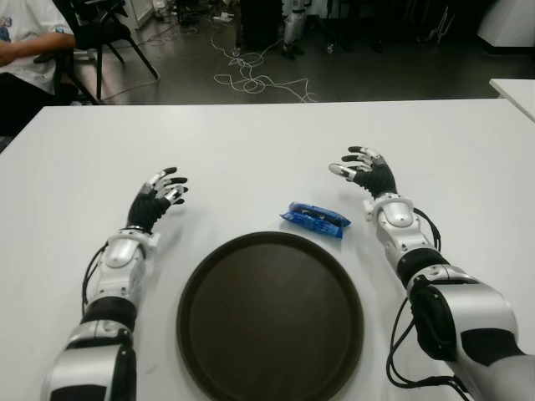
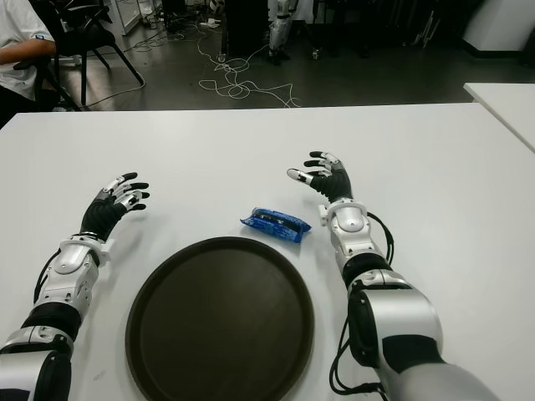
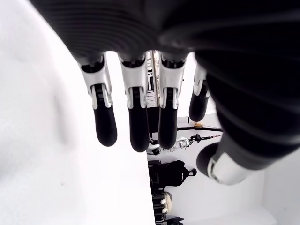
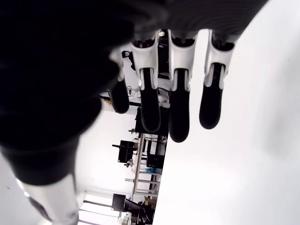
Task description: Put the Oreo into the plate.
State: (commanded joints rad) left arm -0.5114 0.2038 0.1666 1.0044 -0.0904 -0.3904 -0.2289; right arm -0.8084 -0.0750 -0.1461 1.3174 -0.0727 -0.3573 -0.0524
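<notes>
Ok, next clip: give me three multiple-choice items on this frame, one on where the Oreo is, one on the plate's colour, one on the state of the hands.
1. Where is the Oreo pack?
A. on the plate
B. on the table, just beyond the plate's far rim
C. in the right hand

2. What colour is the plate?
A. white
B. blue
C. dark brown

3. What are the left hand and right hand doing?
A. both open, holding nothing
B. right shut on the pack
C. left shut on the plate

Answers: 1 B, the pack lies on the white table. 2 C, dark round tray. 3 A, fingers spread in both wrist views.
</notes>
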